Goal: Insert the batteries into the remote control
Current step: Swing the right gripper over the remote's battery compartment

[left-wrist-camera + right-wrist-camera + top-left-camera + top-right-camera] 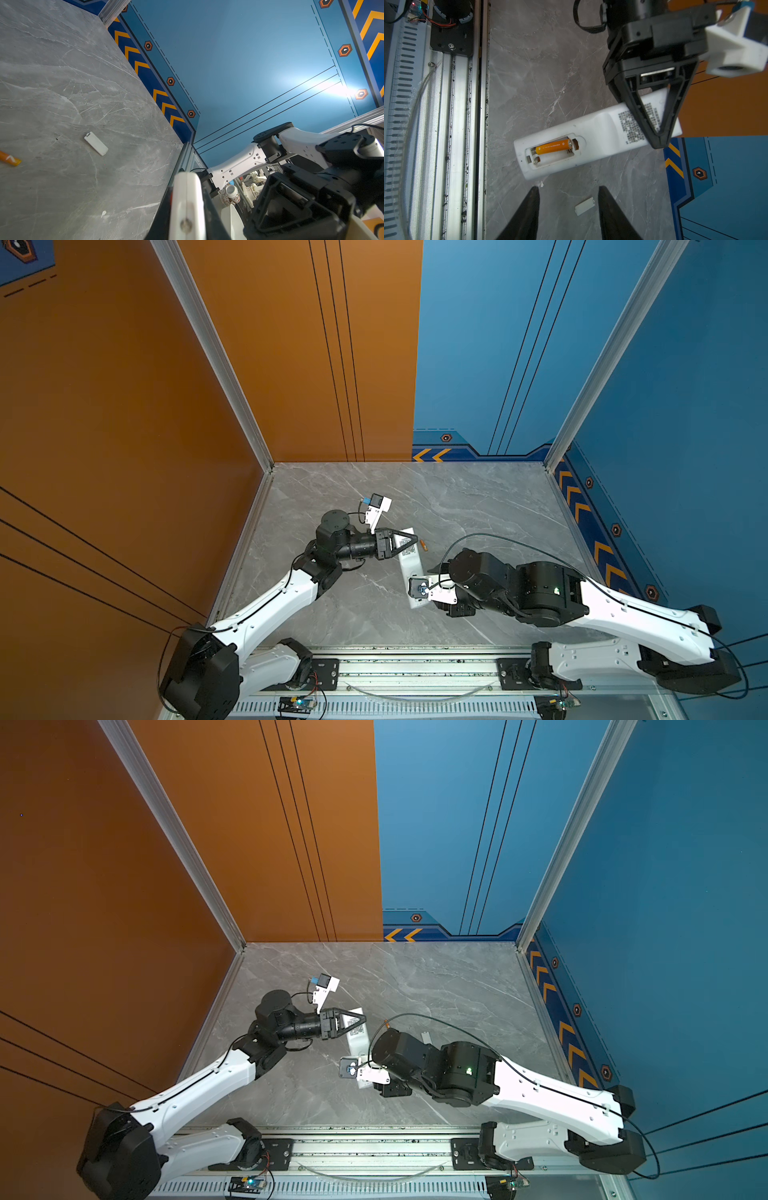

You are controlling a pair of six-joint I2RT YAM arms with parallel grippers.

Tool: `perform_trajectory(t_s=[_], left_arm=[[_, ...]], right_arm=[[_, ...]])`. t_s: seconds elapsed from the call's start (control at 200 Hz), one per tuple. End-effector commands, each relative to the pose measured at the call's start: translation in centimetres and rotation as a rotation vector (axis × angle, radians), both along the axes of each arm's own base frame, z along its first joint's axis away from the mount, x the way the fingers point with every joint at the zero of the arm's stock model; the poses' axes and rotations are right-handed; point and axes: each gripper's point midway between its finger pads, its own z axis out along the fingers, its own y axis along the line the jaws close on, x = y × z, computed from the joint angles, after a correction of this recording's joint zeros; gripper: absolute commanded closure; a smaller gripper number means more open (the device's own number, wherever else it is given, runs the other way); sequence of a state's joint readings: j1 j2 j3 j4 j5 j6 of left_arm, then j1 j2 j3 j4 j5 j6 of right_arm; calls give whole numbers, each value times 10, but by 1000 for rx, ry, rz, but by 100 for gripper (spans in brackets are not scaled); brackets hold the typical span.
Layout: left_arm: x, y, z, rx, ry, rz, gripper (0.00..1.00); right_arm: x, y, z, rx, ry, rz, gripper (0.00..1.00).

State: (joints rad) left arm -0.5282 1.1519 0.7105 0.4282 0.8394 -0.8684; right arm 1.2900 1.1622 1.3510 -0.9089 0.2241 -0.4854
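While the left pincer (660, 133) is clamped shut on the printed end of the remote (591, 133), the right pincer (569, 191) hovers just off the remote's other end with its jaws apart and nothing between them. The remote is held back-up well above the grey worktop (539, 72), near its middle in both top views (409, 560) (358, 1033), running from the left pincer (409, 541) toward the right arm's wrist. Its battery bay is uncovered. One battery (553, 147) sits in the bay's upper slot as the right wrist view shows it, orange body lengthwise, metal tip toward the printed end; the slot beside it is bare, with its spring contacts showing. The second battery (423, 546) lies loose on the worktop just beyond the remote, on the side away from the left arm; the left wrist view catches it at the picture's edge (9, 158). The small white cover (584, 206) lies flat on the worktop, apart from the remote; in the right wrist view it shows between the right pincer's fingers (527, 212), and in the left wrist view it lies alone on open stone (96, 143).
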Motion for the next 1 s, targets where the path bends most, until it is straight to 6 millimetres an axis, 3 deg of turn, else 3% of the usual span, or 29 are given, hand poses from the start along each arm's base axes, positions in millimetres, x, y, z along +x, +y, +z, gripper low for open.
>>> perform_trajectory(t_s=[0.0,0.471,0.996], left_arm=[[-4,0,18,-24,-55,-36,100],[-9,2,16,-24,-64,-48,100],[-13,2,16,-24,-72,-59,100]], right_arm=[[1,2,2,-36,-27,12,61],[5,23,-12,-91,-40,45,67],[9,28,-22,-122,-53,42,73]])
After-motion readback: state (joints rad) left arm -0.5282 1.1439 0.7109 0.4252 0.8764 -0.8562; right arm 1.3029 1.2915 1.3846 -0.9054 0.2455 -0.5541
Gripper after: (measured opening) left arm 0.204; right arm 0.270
